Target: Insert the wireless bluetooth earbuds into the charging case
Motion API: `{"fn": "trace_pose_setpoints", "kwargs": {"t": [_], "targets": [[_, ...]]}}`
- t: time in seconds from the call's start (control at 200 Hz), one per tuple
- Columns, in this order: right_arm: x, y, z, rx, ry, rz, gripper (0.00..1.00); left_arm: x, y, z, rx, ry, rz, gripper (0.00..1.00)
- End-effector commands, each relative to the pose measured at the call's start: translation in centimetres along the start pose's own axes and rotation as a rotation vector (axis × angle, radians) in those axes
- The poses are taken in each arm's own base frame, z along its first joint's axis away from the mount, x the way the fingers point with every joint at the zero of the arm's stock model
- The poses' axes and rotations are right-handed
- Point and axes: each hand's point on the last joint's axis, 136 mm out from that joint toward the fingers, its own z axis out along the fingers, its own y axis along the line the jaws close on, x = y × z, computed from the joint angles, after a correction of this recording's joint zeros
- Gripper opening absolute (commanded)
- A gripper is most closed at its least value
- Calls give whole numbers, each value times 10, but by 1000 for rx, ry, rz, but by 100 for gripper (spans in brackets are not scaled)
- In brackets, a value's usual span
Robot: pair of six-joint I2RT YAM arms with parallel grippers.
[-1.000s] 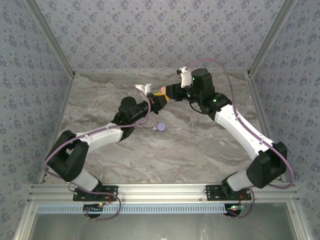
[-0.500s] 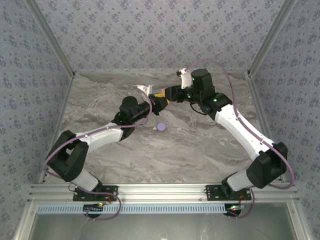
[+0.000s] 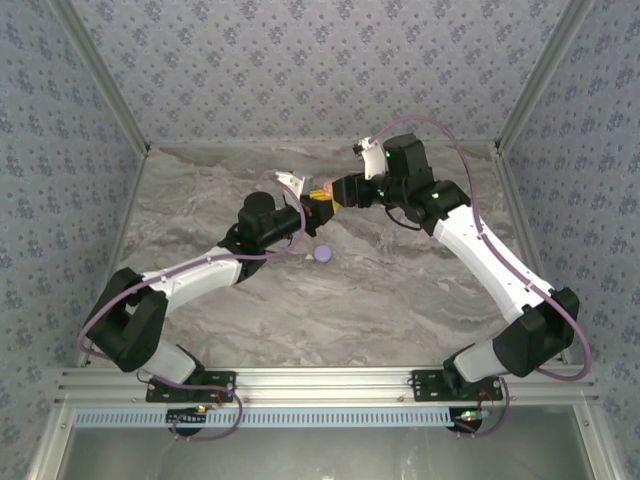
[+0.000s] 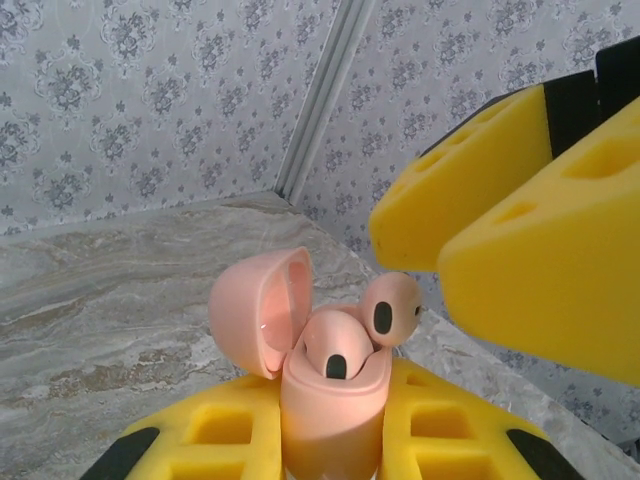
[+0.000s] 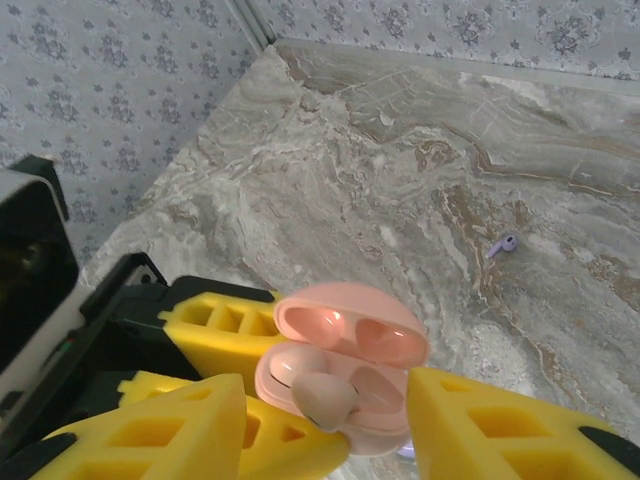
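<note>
left fingers (image 4: pixel 210 432) clamp upright case (image 4: pixel 335 405); right fingers (image 4: pixel 470 190) parted, empty; earbud (image 4: pixel 390 308) leans head-up.

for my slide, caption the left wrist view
left gripper holds the open pink charging case, one earbud seated, another earbud at its rim, right gripper open alongside

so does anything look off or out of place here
One pink earbud sticks up tilted at the rim of the open charging case, not down in its well. A lilac earbud lies loose on the marble table.
</note>
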Motion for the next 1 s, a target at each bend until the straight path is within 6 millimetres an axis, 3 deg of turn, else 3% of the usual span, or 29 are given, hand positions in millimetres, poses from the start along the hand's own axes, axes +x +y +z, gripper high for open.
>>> {"fn": "trace_pose_setpoints", "kwargs": {"t": [0.0,0.994], "targets": [[-3,3,-13,2,8,-20,46,-20,-12,-5,18,-45,53,6],[6,-24,-11,99,34,12,46,-26,-17,-8,34,-71,64,5]]}}
